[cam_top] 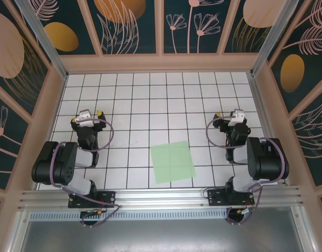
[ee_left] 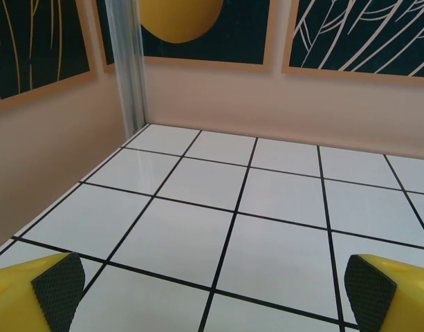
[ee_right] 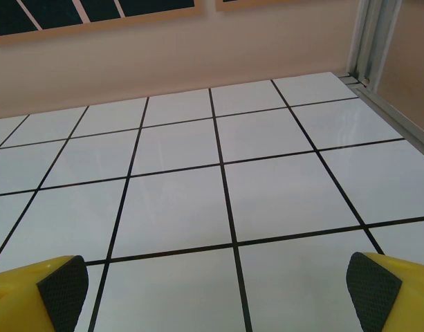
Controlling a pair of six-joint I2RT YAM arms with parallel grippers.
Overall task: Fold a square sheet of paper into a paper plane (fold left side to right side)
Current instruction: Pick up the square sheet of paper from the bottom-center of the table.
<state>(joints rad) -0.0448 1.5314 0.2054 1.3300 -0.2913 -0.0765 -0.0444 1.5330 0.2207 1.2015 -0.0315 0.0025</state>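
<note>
The left fingers (cam_top: pixel 100 112) stand spread wide and hold nothing; from the left wrist they frame bare white tiles of the surface (cam_top: pixel 129 100), with no paper between them. The square sheet of paper (cam_top: pixel 173 161) lies flat on the surface, well off to the right of those fingers and nearer the arm bases than their tips. It is roughly between the two arms, though closer to the right one. It sits a little askew to the grid lines (its edges do not follow the tile joints), and no crease is visible on it. The right fingers (cam_top: pixel 243 112) are likewise spread and empty, with the sheet to their left and nearer the bases.

The fold looks not yet begun, so I judge the step in hand to be the approach to the sheet. To do it well, the left fingers should come down at the sheet's left edge, low and shallow, so that one finger slips under the thin paper rather than pushing it along. The right fingers would best press the right half flat so the sheet cannot slide or turn. The lifted edge should meet the right edge corner to corner, allowing for the skew, before any finger runs down the crease. Paper this thin will probably buckle if pinched hard.
</note>
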